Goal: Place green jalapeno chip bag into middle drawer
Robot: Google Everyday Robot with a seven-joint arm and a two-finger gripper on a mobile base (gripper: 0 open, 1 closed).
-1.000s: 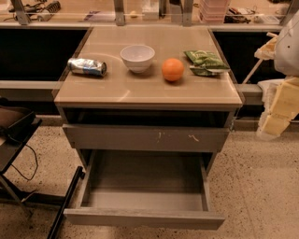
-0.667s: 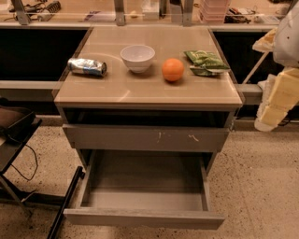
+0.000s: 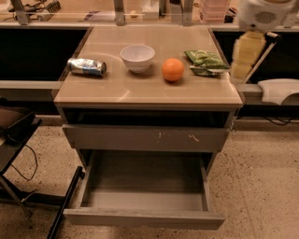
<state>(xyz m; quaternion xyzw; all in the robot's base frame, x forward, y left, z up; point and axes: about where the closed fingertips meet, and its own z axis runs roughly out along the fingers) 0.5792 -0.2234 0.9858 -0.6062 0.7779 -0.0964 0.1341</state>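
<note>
The green jalapeno chip bag [image 3: 205, 62] lies flat at the right rear of the cabinet top [image 3: 140, 91], to the right of the orange. The middle drawer [image 3: 142, 218] is pulled out below, with its bare grey floor [image 3: 145, 179] showing and nothing in it. My gripper [image 3: 247, 55] hangs from the white arm [image 3: 261, 14] at the upper right. It is just past the cabinet's right edge, beside the bag and apart from it, and it holds nothing that I can see.
An orange [image 3: 173, 69], a white bowl [image 3: 137, 57] and a crushed silver can [image 3: 87, 66] stand in a row on the top. A shut drawer front with whitish scratches [image 3: 145, 138] sits above the open drawer. A black chair frame [image 3: 18, 140] is at the left.
My arm and gripper have moved forward and to the left, from beside the cabinet's right side to beside the bag. The objects on the top have not moved.
</note>
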